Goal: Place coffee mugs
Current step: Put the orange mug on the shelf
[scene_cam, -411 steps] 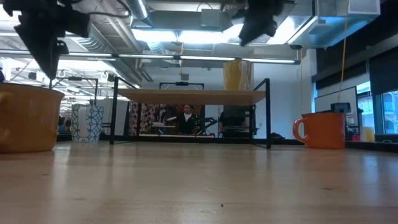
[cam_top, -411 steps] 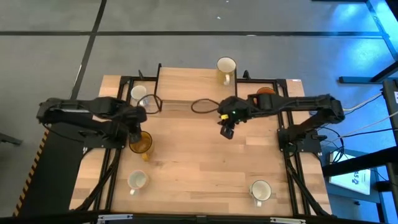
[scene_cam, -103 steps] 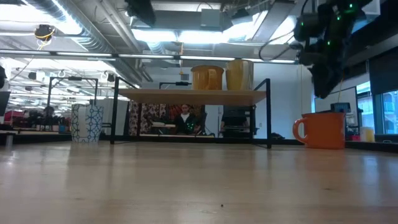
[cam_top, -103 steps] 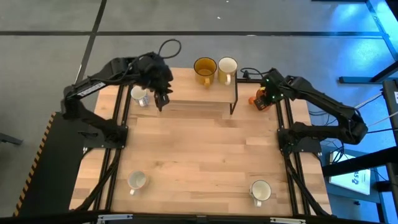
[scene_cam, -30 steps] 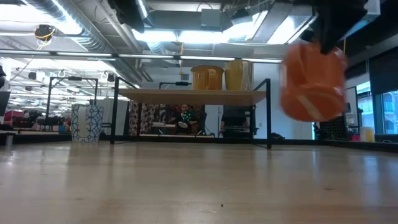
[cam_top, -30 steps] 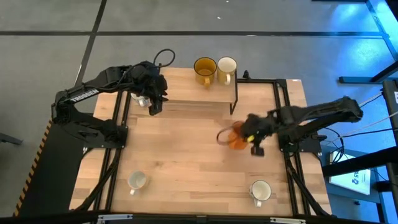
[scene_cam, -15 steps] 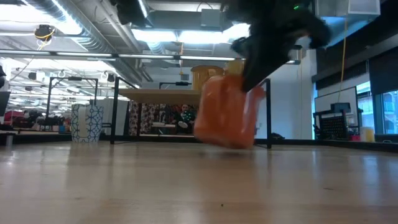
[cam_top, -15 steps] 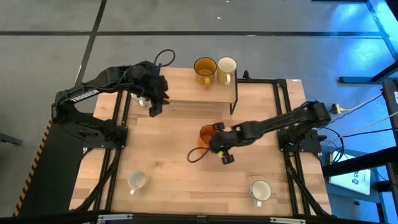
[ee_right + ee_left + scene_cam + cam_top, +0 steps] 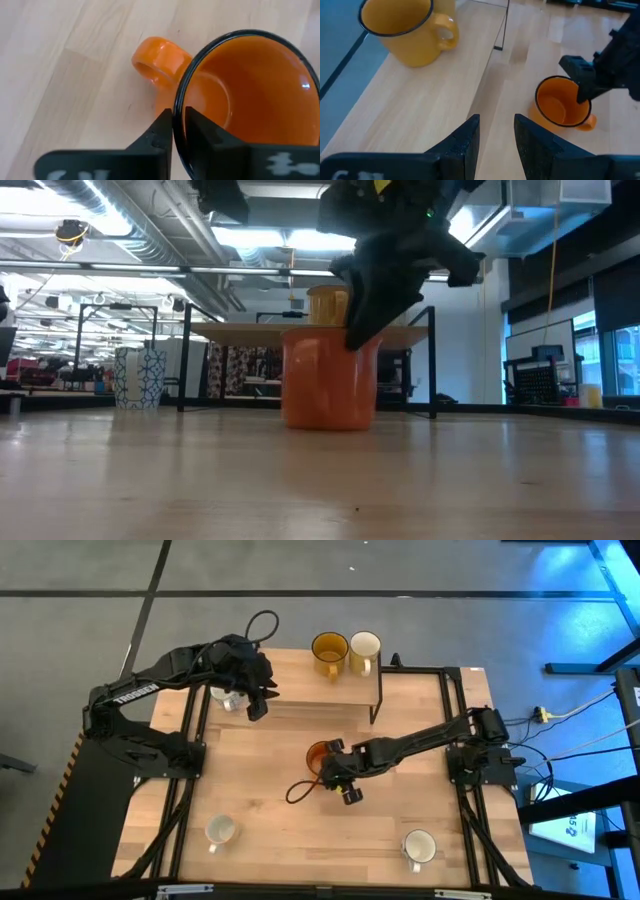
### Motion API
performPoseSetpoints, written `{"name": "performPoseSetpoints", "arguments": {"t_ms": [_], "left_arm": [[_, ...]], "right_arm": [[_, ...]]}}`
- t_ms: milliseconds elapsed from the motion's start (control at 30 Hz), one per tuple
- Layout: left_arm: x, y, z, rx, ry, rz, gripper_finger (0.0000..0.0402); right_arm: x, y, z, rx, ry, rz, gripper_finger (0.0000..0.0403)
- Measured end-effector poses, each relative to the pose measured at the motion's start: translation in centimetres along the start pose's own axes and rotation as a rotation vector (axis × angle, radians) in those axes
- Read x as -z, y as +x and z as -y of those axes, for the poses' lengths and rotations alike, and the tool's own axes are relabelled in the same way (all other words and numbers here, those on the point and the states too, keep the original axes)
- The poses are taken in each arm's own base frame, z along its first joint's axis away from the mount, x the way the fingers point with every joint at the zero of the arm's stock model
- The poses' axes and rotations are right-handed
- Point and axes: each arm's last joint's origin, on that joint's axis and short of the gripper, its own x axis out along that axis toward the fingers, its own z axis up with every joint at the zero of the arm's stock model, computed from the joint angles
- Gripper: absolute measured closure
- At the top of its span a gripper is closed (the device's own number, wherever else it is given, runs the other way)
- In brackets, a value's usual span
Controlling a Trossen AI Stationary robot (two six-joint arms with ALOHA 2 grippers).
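Observation:
The bright orange mug [image 9: 320, 755] [image 9: 330, 377] stands upright on the table's middle, and my right gripper [image 9: 336, 770] [image 9: 173, 131] is shut on it. The amber-brown mug [image 9: 329, 648] [image 9: 402, 30] and the cream-yellow mug [image 9: 365, 646] stand on top of the small wooden shelf [image 9: 320, 692]. My left gripper [image 9: 258, 705] [image 9: 496, 135] hovers open and empty over the shelf's left end, beside a white mug [image 9: 224, 696]. Two more white mugs [image 9: 220, 830] [image 9: 418, 845] stand near the table's near edge. My right gripper holds the orange mug by its rim [image 9: 181, 107], close to the handle [image 9: 157, 62]. One finger [image 9: 200, 134] is inside the cup and the other [image 9: 159, 134] outside its wall. The fingers point down from above, slanting in from the table's right. The mug stands upright with its base on the table [image 9: 330, 425].
The shelf's black frame [image 9: 432, 360] stands at the far edge, with open room under its board. The right arm [image 9: 430, 740] stretches across the table's right half. Bare wood [image 9: 300, 840] lies between the two near white mugs.
My right gripper has carried the orange mug from the table's right side toward its middle and down. The mug hung lifted and tilted a second ago, then came low and tipped, and now stands upright on the table.

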Motion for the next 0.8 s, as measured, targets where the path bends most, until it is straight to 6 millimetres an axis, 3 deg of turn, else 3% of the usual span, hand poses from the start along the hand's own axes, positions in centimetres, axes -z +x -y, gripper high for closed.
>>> {"name": "performPoseSetpoints", "arguments": {"t_ms": [233,433,567,800], "left_arm": [[0.2,0.0,-0.1,-0.029,-0.020,-0.025,0.0265],[0.5,0.0,0.6,-0.009,-0.113,-0.051,0.0220],[0.6,-0.1,3.2,0.069,-0.184,-0.068,0.0215],[1.4,-0.4,10.2,-0.030,-0.348,-0.022,0.0217]], "right_arm": [[-0.3,-0.3,0.2,0.028,0.121,0.017,0.0284],[-1.1,-6.2,1.0,-0.023,0.216,-0.048,0.0204],[0.0,-10.1,1.2,-0.011,0.229,-0.036,0.0184],[5.9,-13.9,0.4,0.085,0.355,0.004,0.0190]]}}
